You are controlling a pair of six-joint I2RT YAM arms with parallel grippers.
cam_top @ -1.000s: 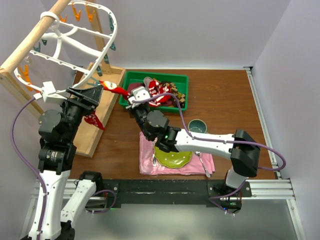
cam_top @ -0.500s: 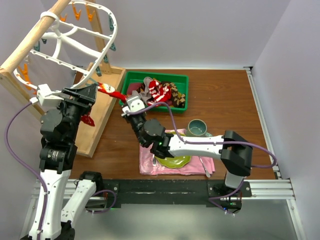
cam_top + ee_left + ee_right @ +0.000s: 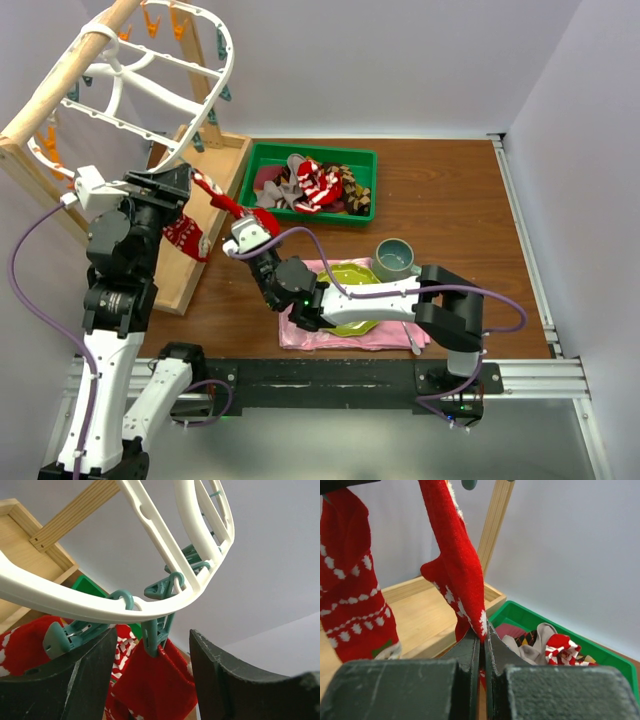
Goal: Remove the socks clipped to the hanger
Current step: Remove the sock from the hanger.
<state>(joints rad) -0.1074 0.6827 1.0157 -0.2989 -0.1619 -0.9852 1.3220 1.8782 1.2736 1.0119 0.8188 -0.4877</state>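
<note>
The white hanger (image 3: 165, 60) hangs from the wooden pole at the upper left. Under its rim (image 3: 100, 607), a teal clip (image 3: 156, 632) pinches the top of a red sock with white pattern (image 3: 155, 685). My left gripper (image 3: 152, 637) stands open, one finger on each side of that clip and not touching it. The sock (image 3: 228, 200) stretches down to my right gripper (image 3: 255, 222), which is shut on its toe (image 3: 482, 635). A second red sock (image 3: 350, 590) hangs to the left of it. More socks (image 3: 315, 185) lie in the green tray (image 3: 262, 152).
The wooden rack's base (image 3: 215, 190) lies under the hanger, left of the tray. A pink napkin (image 3: 300, 325) with a green plate (image 3: 350, 300) and a teal cup (image 3: 397, 257) sits near the front. The right arm reaches over the napkin.
My right gripper has moved left and toward the near edge, away from the tray, drawing the sock's toe with it. The left gripper has stayed at the clip, its opening almost unchanged.
</note>
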